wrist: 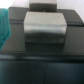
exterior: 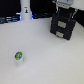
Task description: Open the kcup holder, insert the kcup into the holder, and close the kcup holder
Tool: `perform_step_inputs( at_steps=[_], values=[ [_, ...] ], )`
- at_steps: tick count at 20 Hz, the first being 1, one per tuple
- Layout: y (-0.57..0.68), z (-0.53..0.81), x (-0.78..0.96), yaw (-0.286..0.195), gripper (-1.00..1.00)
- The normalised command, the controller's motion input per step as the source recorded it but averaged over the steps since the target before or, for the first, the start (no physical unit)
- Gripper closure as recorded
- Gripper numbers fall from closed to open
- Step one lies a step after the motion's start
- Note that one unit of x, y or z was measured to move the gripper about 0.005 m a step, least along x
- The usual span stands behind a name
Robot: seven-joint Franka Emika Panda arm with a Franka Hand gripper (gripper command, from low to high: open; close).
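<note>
The kcup [exterior: 19, 56], a small white pod with a green top, stands upright on the white table at the exterior view's lower left. The kcup holder [exterior: 62, 27], a black boxy unit with two stacked drawer fronts, sits at the back right with both drawers looking pushed in. My gripper [exterior: 64, 4] hangs just above the holder's top, far from the kcup. It is too blurred to judge its opening. The wrist view is blurry, showing a grey block [wrist: 45, 27] on a black surface [wrist: 42, 67]. A finger shows there, but not the kcup.
A tall white bottle-like object [exterior: 25, 10] stands at the back left against a dark background. The white table [exterior: 47, 62] spreads between the kcup and the holder. A teal patch [wrist: 5, 27] shows at one edge of the wrist view.
</note>
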Motion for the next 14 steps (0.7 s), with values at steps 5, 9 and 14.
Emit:
perform_step_inputs(
  at_steps=[5, 9, 14],
  values=[
    [0.19, -0.39, -0.26, -0.033, -1.00],
    [0.05, -0.40, -0.32, -0.018, -1.00],
    [0.02, -0.38, -0.39, -0.019, -1.00]
  ],
)
